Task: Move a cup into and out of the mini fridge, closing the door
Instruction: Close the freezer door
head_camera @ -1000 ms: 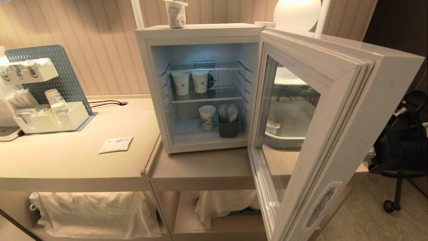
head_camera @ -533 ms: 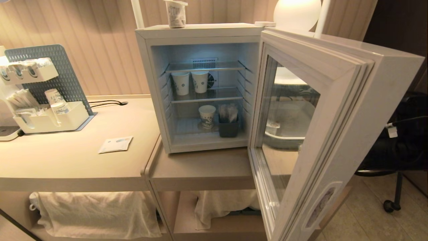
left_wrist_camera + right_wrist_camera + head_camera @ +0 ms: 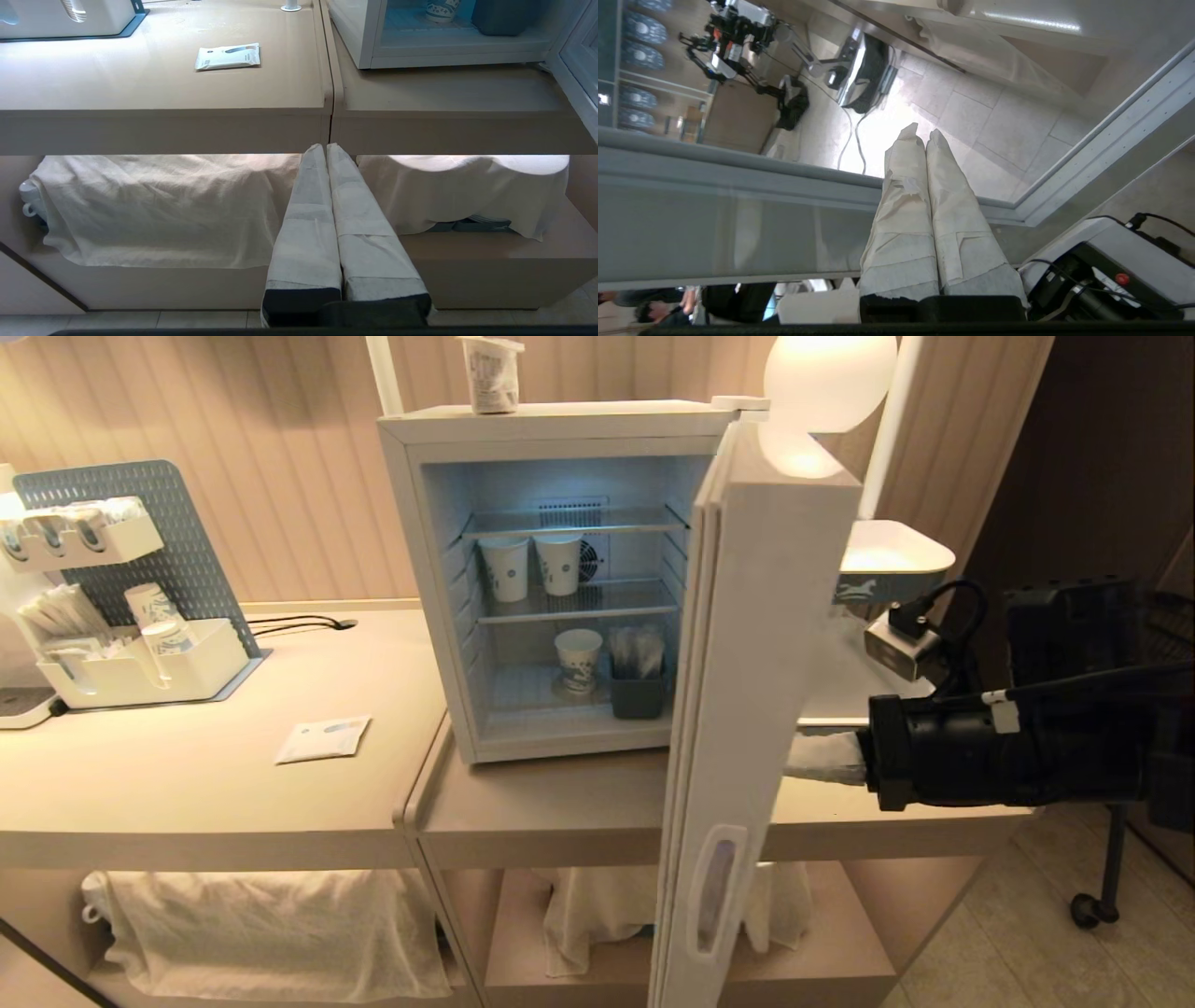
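Pushing at the door (image 3: 747, 663) of the mini fridge (image 3: 411, 569) with the right gripper (image 3: 923, 135), jaws pressed tight together and holding nothing, taped tips close against the outer face where the grey frame meets the clear glass. Catches the door edge-on from the head camera, roughly half swung, white inner side turned toward the lit cabinet just beyond the tips.

Places the cup (image 3: 492, 373) well above those jaws and on the far side of the door, out of the fridge and standing on its roof near the front edge. Upright, long axis vertical, flared sealed rim up, narrow base down, dark print facing the camera. Nothing but patterned paper cups (image 3: 505, 567) and a dark bin on the shelves inside.

Parked low, the left gripper (image 3: 325, 148), jaws likewise closed and empty, aimed at the draped cloth (image 3: 163, 205) under the counter (image 3: 560, 803).

Likely trouble from here:
- Slipping of the narrow closed tips across smooth glass, given so small a contact, and glancing off the door's free edge.
- Too hard a shove, slamming the door and jolting the cabinet enough to tip the tall, narrow-based cup off the roof.
- Too soft a shove, leaving the seal unseated and the door ajar.
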`<state>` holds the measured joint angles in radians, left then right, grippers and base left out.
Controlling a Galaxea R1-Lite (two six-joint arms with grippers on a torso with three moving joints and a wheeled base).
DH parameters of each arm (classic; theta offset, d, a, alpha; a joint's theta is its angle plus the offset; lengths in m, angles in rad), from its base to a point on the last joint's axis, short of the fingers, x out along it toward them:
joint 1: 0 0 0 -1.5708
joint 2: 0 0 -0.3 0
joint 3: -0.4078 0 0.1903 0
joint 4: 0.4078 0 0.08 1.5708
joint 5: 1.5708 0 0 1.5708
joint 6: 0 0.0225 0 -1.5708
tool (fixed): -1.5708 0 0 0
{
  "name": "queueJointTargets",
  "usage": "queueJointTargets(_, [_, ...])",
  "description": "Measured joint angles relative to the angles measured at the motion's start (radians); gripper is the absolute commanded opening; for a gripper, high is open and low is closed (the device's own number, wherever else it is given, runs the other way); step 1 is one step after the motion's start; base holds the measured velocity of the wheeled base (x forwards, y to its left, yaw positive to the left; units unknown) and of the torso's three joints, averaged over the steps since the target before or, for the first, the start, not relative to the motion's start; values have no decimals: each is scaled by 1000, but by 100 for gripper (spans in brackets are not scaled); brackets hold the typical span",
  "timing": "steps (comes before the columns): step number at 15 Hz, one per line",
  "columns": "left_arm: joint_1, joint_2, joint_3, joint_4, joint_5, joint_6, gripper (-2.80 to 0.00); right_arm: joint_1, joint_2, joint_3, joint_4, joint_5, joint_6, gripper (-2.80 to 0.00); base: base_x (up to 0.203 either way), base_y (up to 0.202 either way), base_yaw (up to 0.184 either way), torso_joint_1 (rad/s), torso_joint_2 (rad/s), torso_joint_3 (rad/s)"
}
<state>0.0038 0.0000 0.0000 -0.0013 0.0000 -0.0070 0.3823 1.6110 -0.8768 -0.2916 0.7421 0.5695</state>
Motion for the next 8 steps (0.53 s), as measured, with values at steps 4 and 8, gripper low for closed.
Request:
queueJointTargets(4, [0, 0, 0, 0, 0, 0, -280, 83, 32, -58, 11, -95, -1, -280, 0, 0, 0, 0, 0, 0])
queueJointTargets(8, [0, 0, 0, 0, 0, -2, -280, 158, 95, -139, 6, -255, -7, -280, 0, 0, 0, 0, 0, 0])
